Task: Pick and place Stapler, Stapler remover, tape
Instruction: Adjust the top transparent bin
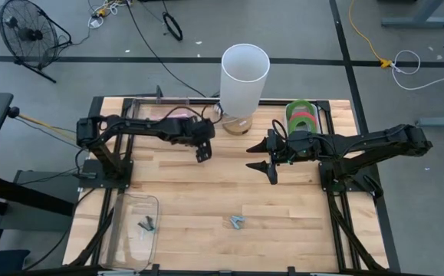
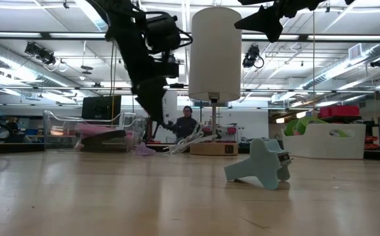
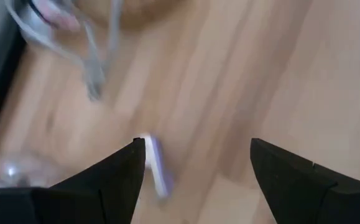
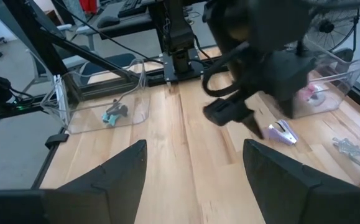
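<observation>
My left gripper (image 1: 201,152) hangs open above the table's far middle, fingers pointing down. A small purple-and-white staple remover (image 4: 283,132) lies on the wood below it, beside one finger in the left wrist view (image 3: 156,163). My right gripper (image 1: 268,159) is open and empty, raised above the table right of centre. A pale blue staple remover (image 2: 262,164) lies on the table near the front edge (image 1: 238,222). The tape rings (image 1: 301,116), green and red, lie stacked at the far right. A pink thing (image 2: 101,133) lies in a clear box at the far left.
A tall white cylinder (image 1: 245,73) stands on a round base at the table's far middle, between the two arms. A clear tray (image 1: 123,230) at the near left corner holds grey-blue staple removers (image 1: 146,224). Loose clear cords (image 4: 354,148) lie near the cylinder's base.
</observation>
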You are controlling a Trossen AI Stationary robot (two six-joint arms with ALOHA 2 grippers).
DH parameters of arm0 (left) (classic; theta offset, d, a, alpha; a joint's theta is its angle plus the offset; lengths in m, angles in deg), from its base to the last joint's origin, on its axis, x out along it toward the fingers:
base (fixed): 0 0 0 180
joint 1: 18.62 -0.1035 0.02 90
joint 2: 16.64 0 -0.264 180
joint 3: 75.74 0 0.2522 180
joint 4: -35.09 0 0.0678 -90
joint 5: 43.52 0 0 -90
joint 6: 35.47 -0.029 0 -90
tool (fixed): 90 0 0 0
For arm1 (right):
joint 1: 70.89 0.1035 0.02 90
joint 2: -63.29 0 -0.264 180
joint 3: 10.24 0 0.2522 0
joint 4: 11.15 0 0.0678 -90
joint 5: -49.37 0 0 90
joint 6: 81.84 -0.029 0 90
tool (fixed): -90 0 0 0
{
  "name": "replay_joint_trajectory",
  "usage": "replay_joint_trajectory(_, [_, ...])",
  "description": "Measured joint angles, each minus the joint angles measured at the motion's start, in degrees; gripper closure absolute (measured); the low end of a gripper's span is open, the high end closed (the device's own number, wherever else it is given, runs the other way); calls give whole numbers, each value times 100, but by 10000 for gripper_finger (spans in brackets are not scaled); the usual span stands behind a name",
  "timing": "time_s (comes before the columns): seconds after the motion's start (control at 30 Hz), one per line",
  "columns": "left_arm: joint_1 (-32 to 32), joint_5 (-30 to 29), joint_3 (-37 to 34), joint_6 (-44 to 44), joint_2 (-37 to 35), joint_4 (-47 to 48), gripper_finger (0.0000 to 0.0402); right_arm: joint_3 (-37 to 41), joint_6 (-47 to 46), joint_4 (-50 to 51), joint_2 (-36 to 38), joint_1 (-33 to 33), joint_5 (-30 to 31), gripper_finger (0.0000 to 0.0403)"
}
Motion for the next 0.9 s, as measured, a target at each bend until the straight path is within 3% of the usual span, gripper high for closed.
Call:
replay_joint_trajectory(0.23, [185,188,-2,78,0,1399,114,-1,2,2,0,0,0,140])
replay_joint_trajectory(0.33, [165,244,-123,-76,-7,1551,136,-2,5,4,0,0,0,140])
replay_joint_trajectory(0.8, [-852,283,-304,-71,-7,1203,383,0,2,7,0,0,2,140])
replay_joint_trajectory(0.9, [-1025,283,-304,-78,-7,1219,394,0,-22,9,0,0,2,140])
